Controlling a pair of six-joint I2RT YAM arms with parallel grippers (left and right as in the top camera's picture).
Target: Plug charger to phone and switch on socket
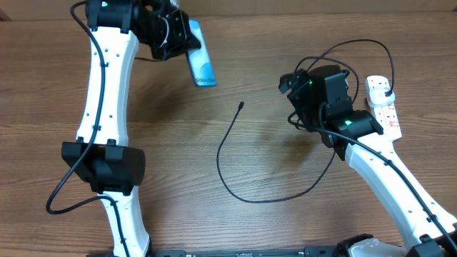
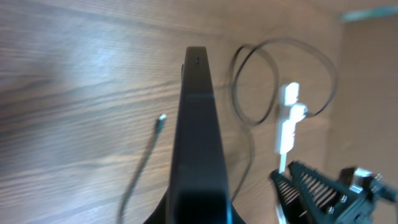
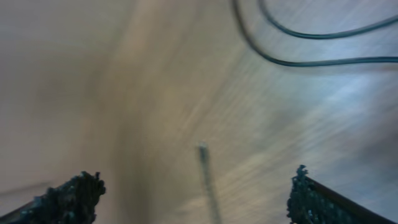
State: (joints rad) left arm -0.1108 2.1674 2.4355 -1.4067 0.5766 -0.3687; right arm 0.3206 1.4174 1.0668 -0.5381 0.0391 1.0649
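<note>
Clamping the slim rectangular light-blue phone (image 1: 201,64) in the left pincer (image 1: 180,39), fingers closed on one long side; from the left wrist, showing only as a dark edge-on slab cut off at the frame's bottom. Blurring in the right wrist view: right pincer (image 3: 194,177) spread wide, holding nothing, with what seems the connector tip of the long thin black charger (image 1: 219,150) lying on bare wood just ahead, between the fingers. Curving away below that pincer, vanishing under the right arm. Sitting behind the right pincer, white elongated socket (image 1: 385,111) with red markings, lower end partly covered by the arm. Leaving open brown wooden table (image 1: 171,143) between both pincers.
</note>
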